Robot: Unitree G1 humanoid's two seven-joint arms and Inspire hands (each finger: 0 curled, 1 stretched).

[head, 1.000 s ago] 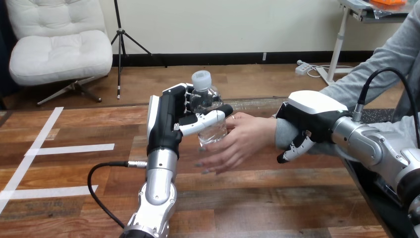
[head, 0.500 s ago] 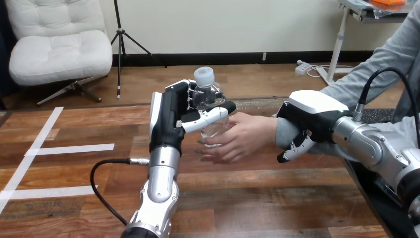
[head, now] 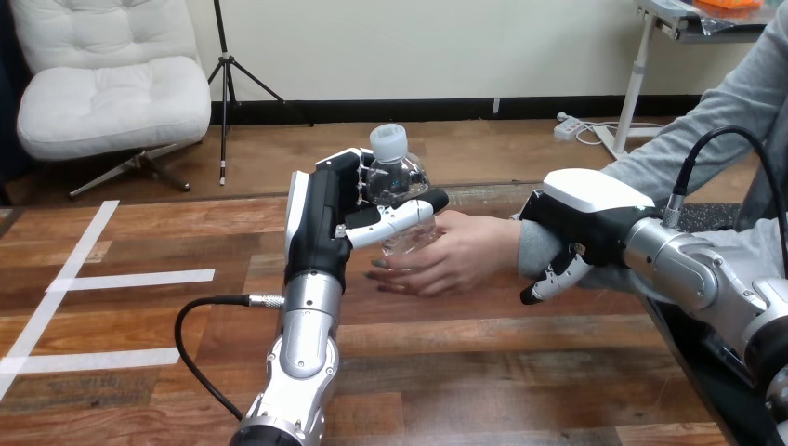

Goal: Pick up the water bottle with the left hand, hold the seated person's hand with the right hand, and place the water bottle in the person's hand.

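My left robot hand (head: 321, 216) is raised over the middle of the worktop (head: 520, 372), its back turned towards the view's left and its silver forearm rising from the bottom edge. It is closed round the water bottle (head: 395, 178). My thumb (head: 395, 219) lies across the near side of the clear body, and my fingers (head: 357, 186) curl round the far side, just below the shoulder. The bottle stands nearly upright in this grip, well clear of the wood, with its white cap (head: 388, 139) showing above my fingers.

The person's hand (head: 460, 253) reaches in from the view's right and meets the bottle's lower part. Its palm is against the side of the bottle that faces right, and its fingers bend round under and in front of the base, just beneath my thumb. So both my left robot hand and the person's hand are on the bottle, mine higher and theirs lower.

My right robot hand (head: 584, 209) comes in from the right edge and sits on top of the person's wrist (head: 525, 251), where the grey sleeve (head: 650, 158) ends. Its white back faces upward. Its thumb is bent downward over the near side of the wrist, with the tip hanging below the cuff. I cannot see my fingers on the far side. This robot hand is well apart from the bottle, with the whole of the person's hand between them.
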